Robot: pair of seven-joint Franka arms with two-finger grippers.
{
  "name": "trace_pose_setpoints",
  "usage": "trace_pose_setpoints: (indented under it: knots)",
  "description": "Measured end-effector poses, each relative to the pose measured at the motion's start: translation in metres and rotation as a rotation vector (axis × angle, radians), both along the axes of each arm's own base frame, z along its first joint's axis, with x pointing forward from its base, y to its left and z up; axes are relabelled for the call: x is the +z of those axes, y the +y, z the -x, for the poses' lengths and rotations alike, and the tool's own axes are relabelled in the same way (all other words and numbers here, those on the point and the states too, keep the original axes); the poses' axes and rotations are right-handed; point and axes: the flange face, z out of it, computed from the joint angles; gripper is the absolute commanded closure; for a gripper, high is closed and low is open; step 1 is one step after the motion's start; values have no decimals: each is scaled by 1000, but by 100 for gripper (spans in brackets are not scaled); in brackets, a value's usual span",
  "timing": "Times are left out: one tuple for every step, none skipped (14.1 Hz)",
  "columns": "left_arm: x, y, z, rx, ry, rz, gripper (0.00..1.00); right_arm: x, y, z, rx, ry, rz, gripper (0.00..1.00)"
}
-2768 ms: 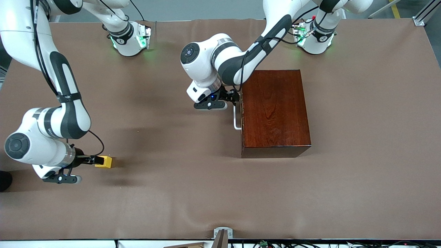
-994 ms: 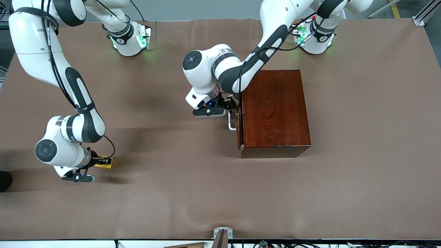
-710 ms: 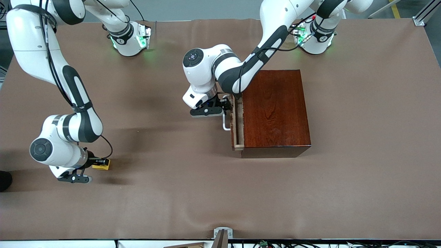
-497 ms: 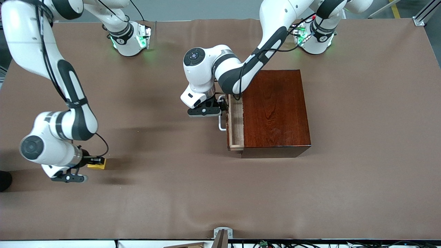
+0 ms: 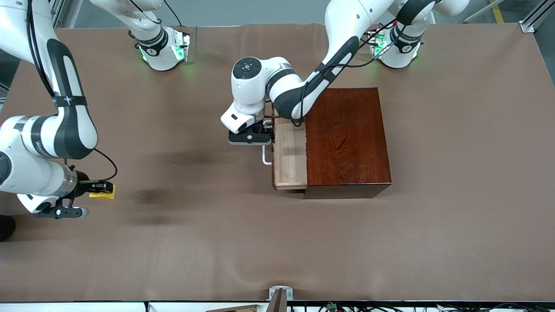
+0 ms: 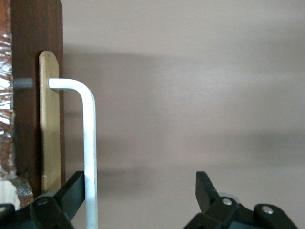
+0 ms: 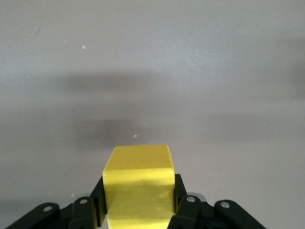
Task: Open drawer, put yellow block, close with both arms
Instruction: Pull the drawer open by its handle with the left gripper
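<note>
The dark reddish-brown box (image 5: 347, 138) stands toward the left arm's end of the table. Its light-wood drawer (image 5: 289, 156) is pulled partly out toward the right arm's end. My left gripper (image 5: 265, 129) is at the white handle (image 5: 264, 157). In the left wrist view the left gripper (image 6: 140, 186) is open, with the handle bar (image 6: 89, 143) just inside one finger (image 6: 71, 193). My right gripper (image 5: 103, 189) is shut on the yellow block (image 5: 104, 193) and holds it above the table near the right arm's end. In the right wrist view the block (image 7: 138, 183) sits between the fingers of the right gripper (image 7: 138, 193).
The brown table cover (image 5: 217, 242) is bare around the box. The two green-lit arm bases (image 5: 164, 47) stand along the table edge farthest from the front camera. A small grey bracket (image 5: 279, 294) sits at the nearest edge.
The left gripper has drawn the drawer farther out of the box. The right gripper has risen off the table with the yellow block and moved toward the right arm's end.
</note>
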Motion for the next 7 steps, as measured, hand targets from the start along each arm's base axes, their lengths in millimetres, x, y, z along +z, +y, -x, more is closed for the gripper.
trace_pose_setpoints:
  knots:
    - [0,-2,1,-1,0,13,0,9,2,3,-5,6,-12,100]
    - [1,-4,1,-1,0,24,0,19,4,6,-8,7,-22,100]
    - [2,-5,2,-1,-2,37,0,28,6,8,-12,6,-35,100]
    - [4,-6,2,-1,-5,49,0,37,8,11,-19,7,-53,100]
    - [5,-7,2,-2,-8,59,0,46,10,16,-30,15,-82,100]
    - [6,-8,2,-4,-11,66,0,56,11,20,-41,23,-108,100]
    - [7,-10,2,-6,-14,72,0,65,8,24,-50,26,-122,100]
